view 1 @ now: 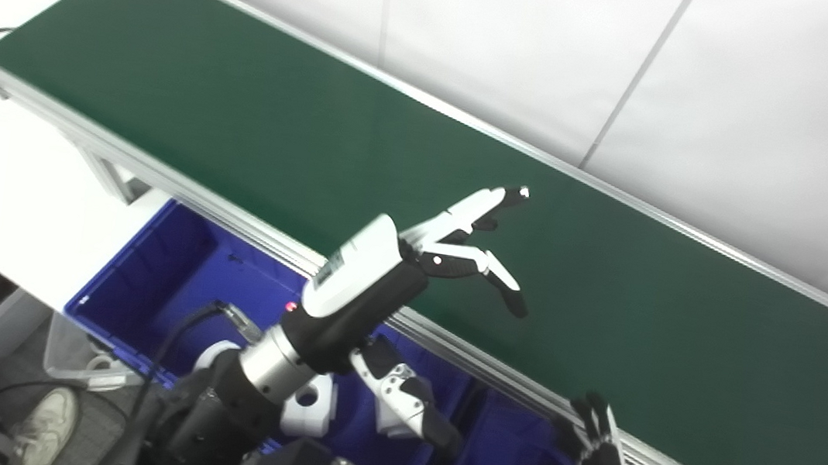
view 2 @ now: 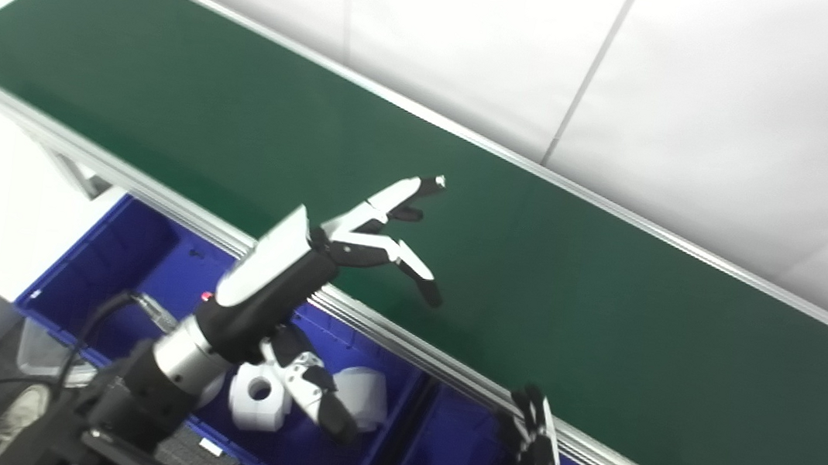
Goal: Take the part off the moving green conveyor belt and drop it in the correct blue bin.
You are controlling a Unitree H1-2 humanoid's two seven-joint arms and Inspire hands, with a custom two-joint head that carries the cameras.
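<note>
**Q:** Across the left eye view, from 10 o'clock to 4 o'clock, what does the figure show?

**A:** It shows the green conveyor belt, bare of any part. The left hand hovers over its near rail at centre, fingers spread and holding nothing, probably poised to meet an arriving part. The right hand waits low at 5 o'clock, fingers apart and empty.

**Q:** And the right eye view?

**A:** It shows the same scene. Below the belt at 7 o'clock lies a blue bin holding white parts, seemingly already sorted. A second blue bin sits toward 6 o'clock, its contents hidden. No part to be picked is visible on the belt in either view, so the grasp likely awaits the next arrival.
</note>
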